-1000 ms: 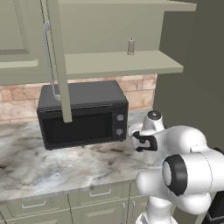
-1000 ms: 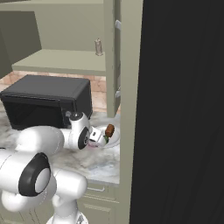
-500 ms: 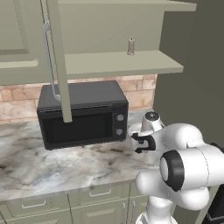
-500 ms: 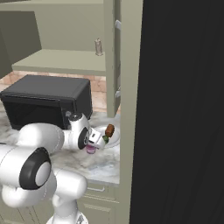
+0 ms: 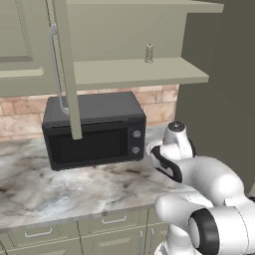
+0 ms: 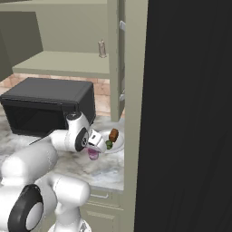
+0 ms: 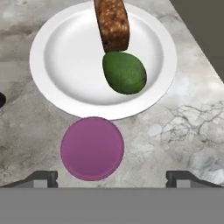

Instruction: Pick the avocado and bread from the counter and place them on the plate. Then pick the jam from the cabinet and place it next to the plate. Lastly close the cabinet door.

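The jam (image 7: 92, 148) stands on the counter (image 7: 183, 127) just beside the plate (image 7: 61, 57), its rim almost touching the plate's near edge, which is where the task wants it. From my hand camera I look straight down on its purple top. My pincer (image 7: 111, 178) hangs above it with the two tips spread well apart, one on each side of the jar and neither touching it, so I judge the jar is let go and standing on its own. On the plate the avocado (image 7: 124, 72) lies against the bread (image 7: 112, 24), both toward the right half, which leaves them clear of the jar. In the right base view the jam (image 6: 93, 153) shows below my wrist, near the plate (image 6: 118, 144). To the left, the cabinet door (image 5: 63, 64) stands swung open above the microwave (image 5: 94, 129); closing it is what remains.
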